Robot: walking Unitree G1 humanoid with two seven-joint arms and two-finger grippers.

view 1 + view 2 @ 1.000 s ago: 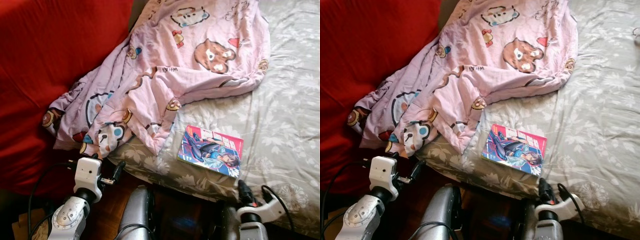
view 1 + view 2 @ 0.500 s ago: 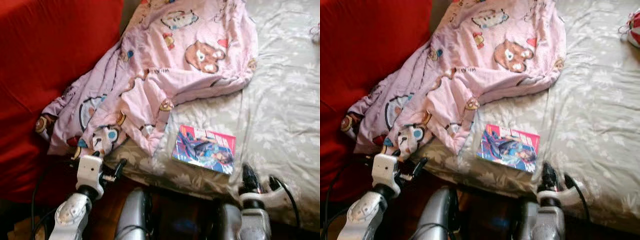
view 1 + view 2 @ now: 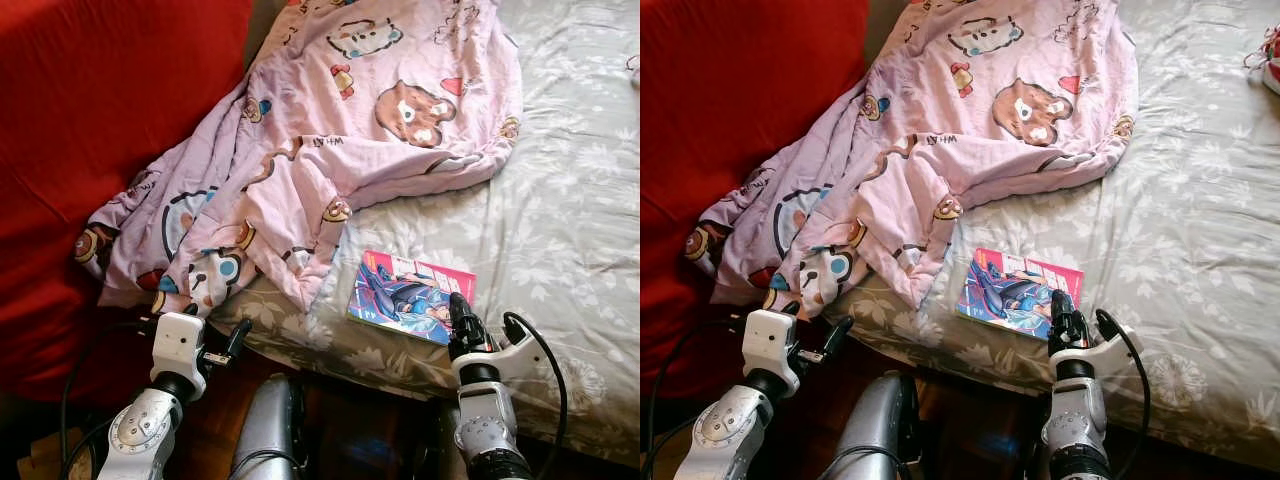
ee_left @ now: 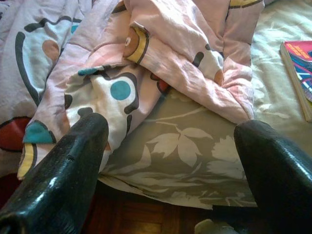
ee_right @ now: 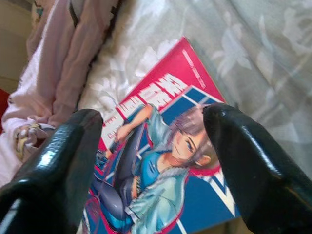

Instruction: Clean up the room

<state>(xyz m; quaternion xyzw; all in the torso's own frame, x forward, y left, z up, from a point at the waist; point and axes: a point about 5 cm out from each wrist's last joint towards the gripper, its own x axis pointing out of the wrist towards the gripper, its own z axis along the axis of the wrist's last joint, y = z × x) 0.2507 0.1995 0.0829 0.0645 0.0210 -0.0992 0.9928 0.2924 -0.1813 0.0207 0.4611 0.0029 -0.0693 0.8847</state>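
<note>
1. Grey floral bed (image 3: 570, 200) fills our view, a red sofa (image 3: 90, 130) to its left.
2. Our left gripper (image 3: 215, 345) waits spread below the pink blanket (image 3: 320, 140).
3. Our right gripper (image 5: 156, 161), released, straddles the comic book (image 3: 412, 298) at the bed's near edge; we judge lowering and pinching comes next.

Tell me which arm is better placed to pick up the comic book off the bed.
The right. Its claw is open at the comic book's near edge, while the left claw is off by the pink blanket.
</note>
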